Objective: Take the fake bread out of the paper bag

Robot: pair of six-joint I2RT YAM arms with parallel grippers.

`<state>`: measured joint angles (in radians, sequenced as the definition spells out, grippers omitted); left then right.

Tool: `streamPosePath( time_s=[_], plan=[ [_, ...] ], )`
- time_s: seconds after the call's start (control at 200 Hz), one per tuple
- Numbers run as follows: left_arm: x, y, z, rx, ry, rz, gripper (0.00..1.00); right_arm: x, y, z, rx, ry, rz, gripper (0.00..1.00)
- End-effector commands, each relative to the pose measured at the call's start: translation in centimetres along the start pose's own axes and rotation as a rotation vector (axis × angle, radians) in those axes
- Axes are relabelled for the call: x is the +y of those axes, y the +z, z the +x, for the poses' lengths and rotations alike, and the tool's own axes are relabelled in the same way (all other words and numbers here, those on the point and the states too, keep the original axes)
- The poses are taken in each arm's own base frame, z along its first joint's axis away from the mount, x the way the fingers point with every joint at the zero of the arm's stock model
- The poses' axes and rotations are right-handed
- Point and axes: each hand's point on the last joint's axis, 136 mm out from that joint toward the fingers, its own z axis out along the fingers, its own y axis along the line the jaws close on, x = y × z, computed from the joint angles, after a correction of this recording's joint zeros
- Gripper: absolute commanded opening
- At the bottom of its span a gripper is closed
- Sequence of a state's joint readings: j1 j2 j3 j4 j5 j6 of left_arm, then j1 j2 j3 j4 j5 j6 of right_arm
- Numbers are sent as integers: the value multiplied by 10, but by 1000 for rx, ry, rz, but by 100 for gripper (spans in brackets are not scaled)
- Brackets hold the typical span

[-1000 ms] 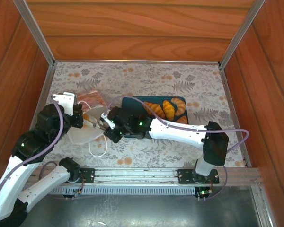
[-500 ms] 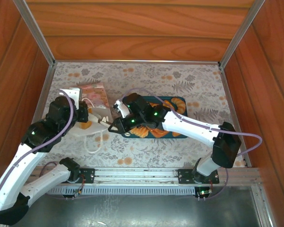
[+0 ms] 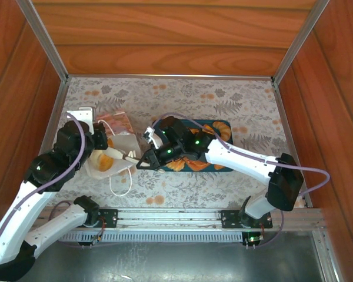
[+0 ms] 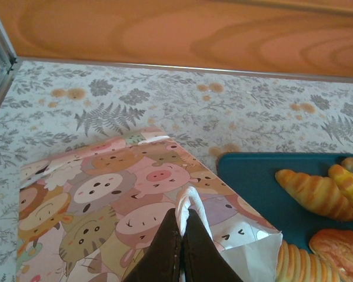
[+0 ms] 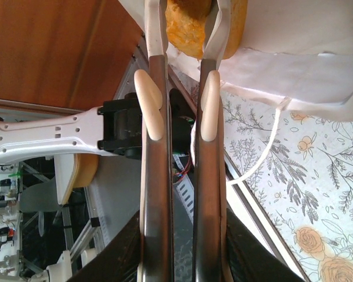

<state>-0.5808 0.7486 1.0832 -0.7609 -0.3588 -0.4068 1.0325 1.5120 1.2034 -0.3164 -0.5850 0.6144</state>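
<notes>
The paper bag, white inside with pastel cartoon animals on its side, lies at the left of the table. My left gripper is shut on its white cord handle and holds the mouth up. A golden fake bread sits in the bag's mouth. My right gripper reaches into that mouth, and its fingertips are shut on a golden-brown piece of bread. Other pastries lie on the teal tray.
The teal tray sits right of the bag, partly under my right arm, with several pastries on it. A second cord handle trails toward the near rail. Wooden walls close in the floral table on three sides.
The right gripper has lifted a bread a little, so it now shows in the mouth. The right forearm stayed over the tray while the gripper turned, its fingers staying at the bag's mouth.
</notes>
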Motion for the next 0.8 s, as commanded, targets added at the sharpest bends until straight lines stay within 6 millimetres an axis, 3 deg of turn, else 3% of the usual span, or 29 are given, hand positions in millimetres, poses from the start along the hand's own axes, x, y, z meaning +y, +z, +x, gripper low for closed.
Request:
streamPosePath(
  time_s=[0.0,0.21,0.59,0.795],
  plan=[
    [2,5,-8,-20,-41,-33,0,22,-26,-10,-82,-28,-68,23],
    [1,14,-8,-3,-80,-53,0,1,-30,-20,-110,48,-41,23],
    [18,38,9,18,-122,-212,0,-47,3,-69,-11,100,-72,22],
    [19,62,11,34,-157,-299,0,-57,4,-55,17,176,-115,21]
  ],
)
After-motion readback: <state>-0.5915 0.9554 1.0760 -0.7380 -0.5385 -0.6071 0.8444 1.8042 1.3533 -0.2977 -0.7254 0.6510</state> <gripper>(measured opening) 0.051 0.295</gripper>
